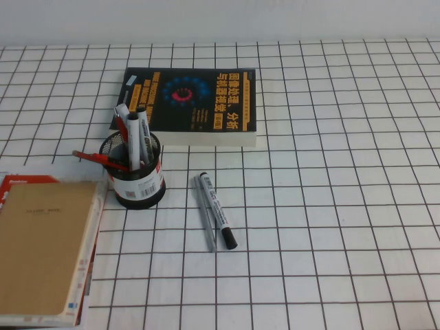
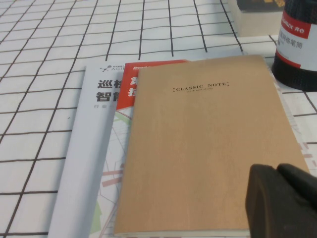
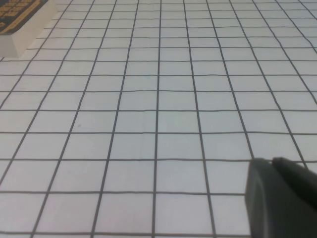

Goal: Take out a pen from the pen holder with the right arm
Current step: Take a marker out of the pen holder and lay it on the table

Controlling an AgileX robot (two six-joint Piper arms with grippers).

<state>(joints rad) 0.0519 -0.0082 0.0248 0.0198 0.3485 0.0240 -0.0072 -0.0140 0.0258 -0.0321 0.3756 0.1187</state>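
Observation:
A black mesh pen holder [image 1: 139, 180] stands left of centre on the gridded table, with several pens [image 1: 135, 134] sticking out, red and grey ones. Its base also shows in the left wrist view as the holder [image 2: 297, 49]. One grey marker with a black cap [image 1: 216, 210] lies flat on the table just right of the holder. Neither arm appears in the high view. My right gripper [image 3: 270, 161] is shut and empty, hovering over bare gridded cloth. My left gripper [image 2: 275, 168] is shut with nothing in it, over a brown notebook [image 2: 198, 144].
A dark book [image 1: 192, 103] lies behind the holder; its corner shows as the book [image 3: 20, 22]. The brown notebook [image 1: 45, 247] rests on papers [image 2: 94, 148] at the front left. The right half of the table is bare gridded cloth [image 1: 344, 172].

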